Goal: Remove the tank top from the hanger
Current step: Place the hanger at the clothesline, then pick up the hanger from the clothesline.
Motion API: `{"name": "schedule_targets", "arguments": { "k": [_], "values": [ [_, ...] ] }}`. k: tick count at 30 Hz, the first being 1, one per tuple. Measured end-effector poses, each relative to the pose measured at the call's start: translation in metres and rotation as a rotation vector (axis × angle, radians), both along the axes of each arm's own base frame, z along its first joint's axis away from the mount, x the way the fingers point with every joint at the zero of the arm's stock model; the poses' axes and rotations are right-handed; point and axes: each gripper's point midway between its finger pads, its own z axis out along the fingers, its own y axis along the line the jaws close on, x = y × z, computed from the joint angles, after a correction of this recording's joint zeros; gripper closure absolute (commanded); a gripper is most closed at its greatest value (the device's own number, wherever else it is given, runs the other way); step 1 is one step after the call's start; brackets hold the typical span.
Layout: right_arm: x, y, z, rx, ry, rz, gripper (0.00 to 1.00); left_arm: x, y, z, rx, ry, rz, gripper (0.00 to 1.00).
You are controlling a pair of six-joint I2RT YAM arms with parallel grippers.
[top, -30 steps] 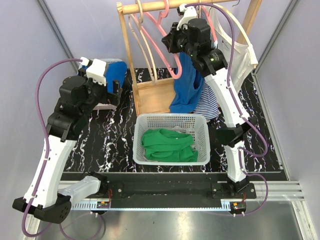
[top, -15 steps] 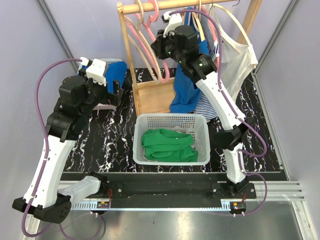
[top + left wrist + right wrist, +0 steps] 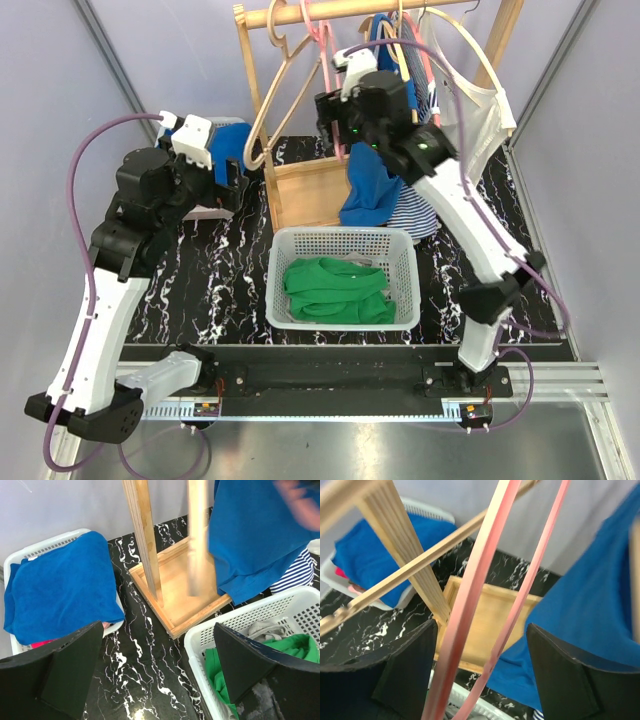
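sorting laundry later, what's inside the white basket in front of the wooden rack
The basket holds a crumpled green garment with a bit of grey cloth at its far edge. Anything under the green garment is covered and cannot be seen.

Pink hanger crosses the gap between the right fingers; the wooden rack post close on one side, the blue tank top on the other. Bare bench lies open beside the white basket

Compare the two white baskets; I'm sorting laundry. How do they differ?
Front basket holds a green garment below its rim; left basket is heaped with a blue cloth draped over its edge. Front basket sits before the wooden rack, left basket beside it. Both are white.
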Motion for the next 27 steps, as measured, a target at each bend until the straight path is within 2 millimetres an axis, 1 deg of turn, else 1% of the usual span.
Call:
{"name": "schedule_targets", "arguments": {
  "k": [1, 3, 5, 8, 10, 12, 14, 15, 19, 21, 23, 24, 26, 27],
  "values": [
    [-0.007, -0.007, 0.012, 0.007, -0.020, -0.003, 0.15, 0.000, 0.000, 0.002, -0.002, -0.003, -0.001, 0.01],
    [-0.026, -0.027, 0.042, 0.031, -0.078, -0.013, 0.16, -0.001, 0.000, 0.005, -0.005, -0.009, -0.003, 0.01],
    [-0.046, -0.049, 0.076, 0.061, -0.150, -0.037, 0.19, -0.002, -0.001, 0.007, -0.008, -0.014, -0.006, 0.01],
    [-0.065, -0.081, 0.118, 0.104, -0.250, -0.088, 0.23, -0.003, -0.001, 0.009, -0.012, -0.016, -0.011, 0.01],
    [-0.067, -0.103, 0.137, 0.127, -0.300, -0.134, 0.24, -0.003, -0.002, 0.010, -0.014, -0.016, -0.016, 0.01],
    [-0.056, -0.122, 0.144, 0.134, -0.324, -0.191, 0.26, -0.004, -0.003, 0.010, -0.015, -0.016, -0.021, 0.01],
    [-0.041, -0.132, 0.142, 0.129, -0.322, -0.232, 0.28, -0.005, -0.004, 0.010, -0.015, -0.013, -0.025, 0.01],
    [-0.031, -0.134, 0.134, 0.120, -0.307, -0.244, 0.30, -0.005, -0.004, 0.009, -0.015, -0.009, -0.027, 0.01],
    [0.010, -0.122, 0.087, 0.068, -0.207, -0.246, 0.34, -0.007, -0.004, 0.007, -0.014, 0.000, -0.032, 0.01],
    [0.025, -0.115, 0.063, 0.042, -0.155, -0.242, 0.36, -0.007, -0.005, 0.006, -0.013, 0.002, -0.035, 0.01],
    [0.035, -0.110, 0.045, 0.028, -0.115, -0.233, 0.38, -0.007, -0.005, 0.006, -0.013, 0.006, -0.037, 0.01],
    [0.039, -0.110, 0.041, 0.024, -0.104, -0.234, 0.39, -0.008, -0.005, 0.005, -0.013, 0.007, -0.038, 0.01],
    [0.044, -0.110, 0.037, 0.025, -0.095, -0.238, 0.46, -0.008, -0.005, 0.005, -0.013, 0.007, -0.039, 0.01],
    [0.045, -0.111, 0.038, 0.027, -0.094, -0.237, 0.51, -0.008, -0.005, 0.005, -0.013, 0.007, -0.040, 0.01]
  ]
}}
